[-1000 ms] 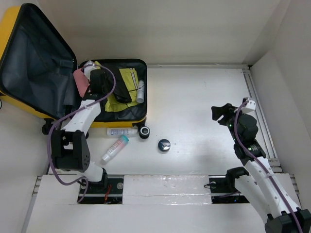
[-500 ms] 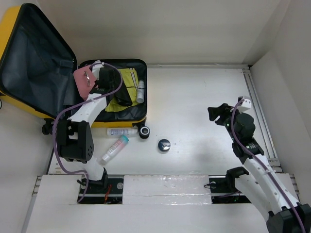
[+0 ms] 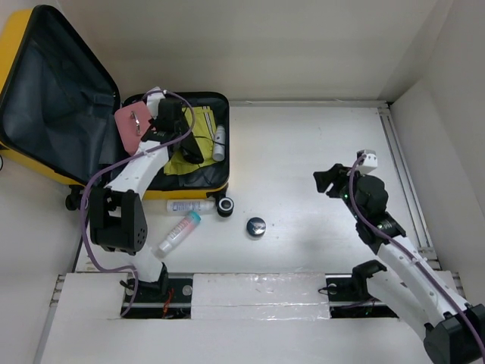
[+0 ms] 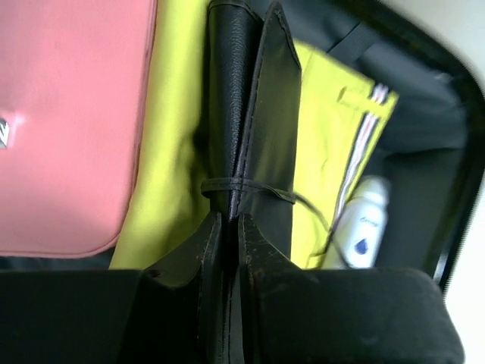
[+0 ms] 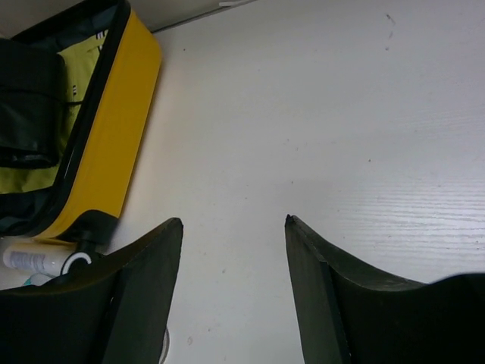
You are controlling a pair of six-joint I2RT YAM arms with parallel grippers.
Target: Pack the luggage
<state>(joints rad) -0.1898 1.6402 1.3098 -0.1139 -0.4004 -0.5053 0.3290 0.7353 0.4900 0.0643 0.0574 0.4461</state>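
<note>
The yellow luggage (image 3: 189, 189) lies open at the left, its dark-lined lid folded back. My left gripper (image 3: 174, 130) is down inside the tray, shut on the edge of a black pouch (image 4: 250, 114) with a thin cord round it; the jaws (image 4: 227, 220) pinch its fold. A pink case (image 3: 130, 125) leans just left of it. Under the pouch lies a yellow-green cloth (image 4: 333, 152), with a white bottle (image 3: 219, 142) to its right. My right gripper (image 3: 326, 182) hangs open over bare table at the right, nothing between its fingers (image 5: 235, 221). The luggage's yellow wall (image 5: 114, 129) shows at far left in the right wrist view.
In front of the luggage lie a clear bottle (image 3: 188, 205), a tube with a teal cap (image 3: 179, 232) and a round black jar (image 3: 256, 226). A black luggage wheel (image 3: 225, 205) sticks out at the tray's corner. White walls close the table at the back and right.
The left gripper has pushed further back into the tray with the black pouch, and the pink case now shows its broad face. The right gripper has swung leftward over the table.
</note>
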